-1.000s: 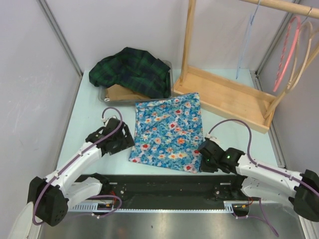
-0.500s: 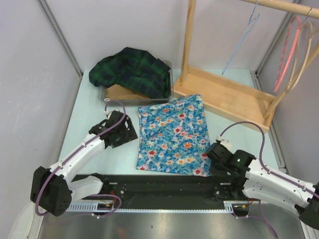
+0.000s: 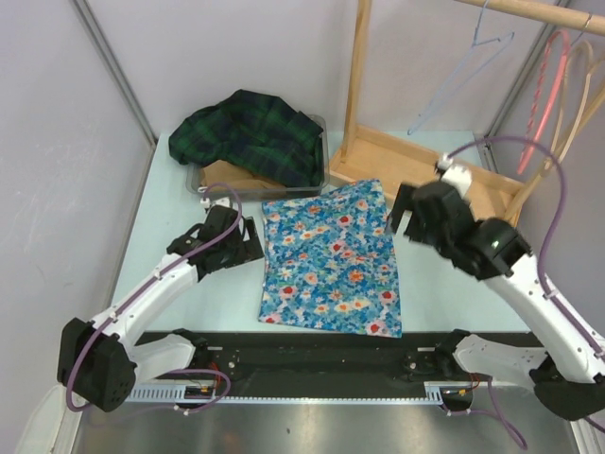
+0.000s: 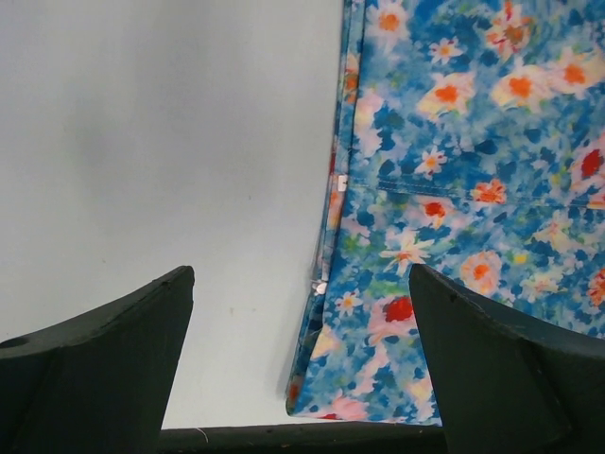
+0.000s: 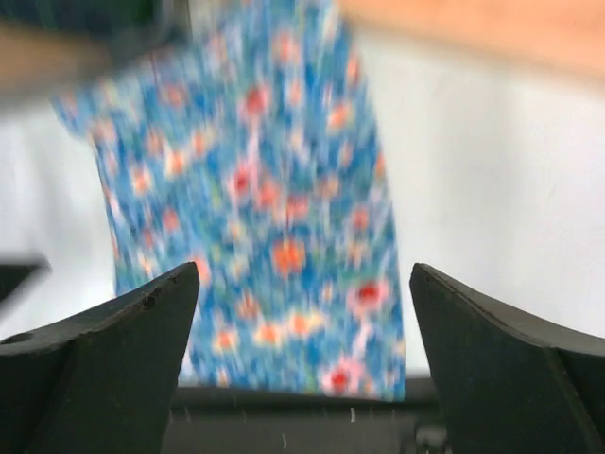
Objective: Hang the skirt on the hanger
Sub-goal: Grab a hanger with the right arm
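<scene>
Top view: both sets of jaws are wide open and hold nothing. The flowery skirt [image 3: 331,265] lies flat on the table [image 3: 444,284]. One end is just beside the wooden rack [image 3: 425,175], and its long way runs away from the rack toward the arms. The left gripper [image 3: 248,248] sits at the skirt's side far from the rack. The right gripper [image 3: 402,216] hangs between skirt and rack, nearer the blue hanger [image 3: 460,68] on the rack's bar.

Left wrist view: the skirt's side edge runs between the open jaws.

Right wrist view: it is blurry. The skirt lies below the open jaws, not touching.
</scene>
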Available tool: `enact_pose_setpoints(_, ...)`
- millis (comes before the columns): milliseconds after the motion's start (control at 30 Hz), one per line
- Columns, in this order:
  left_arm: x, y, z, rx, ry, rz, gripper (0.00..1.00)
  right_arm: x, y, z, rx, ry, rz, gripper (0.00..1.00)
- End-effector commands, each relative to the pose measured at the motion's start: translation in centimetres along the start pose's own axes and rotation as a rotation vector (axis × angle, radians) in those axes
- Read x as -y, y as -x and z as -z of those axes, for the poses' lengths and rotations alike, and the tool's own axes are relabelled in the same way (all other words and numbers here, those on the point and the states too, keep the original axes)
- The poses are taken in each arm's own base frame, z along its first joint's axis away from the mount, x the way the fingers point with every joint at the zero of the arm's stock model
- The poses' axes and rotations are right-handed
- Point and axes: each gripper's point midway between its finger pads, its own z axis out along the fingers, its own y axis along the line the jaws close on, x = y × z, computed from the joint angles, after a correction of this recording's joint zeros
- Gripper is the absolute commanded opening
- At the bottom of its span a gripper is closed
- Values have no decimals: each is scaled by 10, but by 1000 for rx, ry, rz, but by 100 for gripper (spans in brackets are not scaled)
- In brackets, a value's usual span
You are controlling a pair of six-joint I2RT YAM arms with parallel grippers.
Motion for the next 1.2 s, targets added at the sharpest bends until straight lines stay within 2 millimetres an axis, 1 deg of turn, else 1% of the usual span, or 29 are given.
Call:
enact_pose_setpoints(0, 19, 34, 17, 106, -72, -36, 100, 22, 122, 29, 283, -111, 39, 89)
enact_pose_setpoints(67, 23, 35, 19, 103, -92, -43, 100, 36, 158, 43, 364, -148, 27, 85)
enact_pose_setpoints(100, 24, 35, 20, 101, -98, -48, 100, 51, 190, 60, 449, -176, -35, 83)
enact_pose_setpoints(167, 27, 34, 19, 91, -112, -49, 100, 67, 215, 72, 504, -209, -51, 82)
enact_pose_setpoints(200, 29, 33, 20, 87, -126, -50, 100, 71, 225, 67, 505, -207, -62, 81)
enact_pose_setpoints(233, 30, 31, 19, 79, -130, -58, 100, 87, 240, 76, 543, -244, -98, 81)
enact_pose_setpoints(267, 29, 30, 19, 79, -133, -59, 99, 94, 246, 77, 552, -253, -115, 80)
enact_pose_setpoints(300, 31, 30, 20, 78, -143, -63, 99, 92, 250, 68, 538, -217, -121, 78)
enact_pose_setpoints(333, 30, 29, 20, 79, -144, -76, 99, 109, 257, 70, 555, -247, -149, 77)
enact_pose_setpoints(400, 30, 30, 23, 87, -149, -84, 99, 112, 265, 68, 574, -228, -169, 74)
enact_pose_setpoints(433, 31, 30, 24, 89, -156, -93, 99, 116, 268, 71, 591, -231, -175, 74)
enact_pose_setpoints(467, 31, 32, 27, 100, -164, -94, 99, 124, 270, 74, 607, -248, -190, 74)
enact_pose_setpoints(533, 32, 34, 30, 109, -173, -102, 99, 125, 281, 85, 662, -216, -191, 73)
enact_pose_setpoints(567, 33, 35, 32, 117, -177, -104, 99, 134, 285, 92, 688, -238, -204, 73)
enact_pose_setpoints(600, 34, 37, 34, 125, -185, -104, 99, 133, 291, 98, 718, -215, -198, 73)
enact_pose_setpoints(633, 34, 38, 36, 130, -187, -110, 99, 136, 294, 103, 736, -215, -204, 73)
enact_pose_setpoints(667, 36, 41, 38, 137, -193, -115, 99, 146, 299, 111, 760, -235, -217, 73)
enact_pose_setpoints(733, 38, 45, 42, 146, -197, -123, 99, 151, 302, 115, 773, -266, -221, 73)
enact_pose_setpoints(767, 39, 47, 44, 149, -201, -122, 99, 153, 302, 116, 779, -273, -226, 73)
enact_pose_setpoints(800, 40, 47, 46, 151, -208, -131, 99, 159, 300, 111, 767, -280, -237, 73)
enact_pose_setpoints(867, 44, 48, 51, 155, -235, -138, 98, 161, 300, 103, 752, -240, -265, 73)
enact_pose_setpoints(900, 45, 48, 52, 157, -243, -141, 98, 174, 298, 102, 747, -253, -291, 73)
enact_pose_setpoints(933, 45, 48, 55, 164, -252, -143, 98, 176, 298, 101, 751, -232, -320, 73)
enact_pose_setpoints(967, 48, 49, 57, 167, -267, -144, 98, 172, 303, 106, 775, -187, -311, 72)
enact_pose_setpoints(1000, 49, 48, 57, 168, -274, -146, 98, 179, 303, 108, 788, -192, -321, 72)
enact_pose_setpoints(1100, 52, 50, 60, 179, -299, -155, 99, 182, 314, 113, 816, -163, -304, 73)
enact_pose_setpoints(1133, 54, 51, 62, 182, -304, -158, 99, 186, 317, 120, 835, -168, -293, 73)
enact_pose_setpoints(1167, 55, 53, 62, 186, -306, -162, 98, 181, 323, 122, 846, -134, -269, 73)
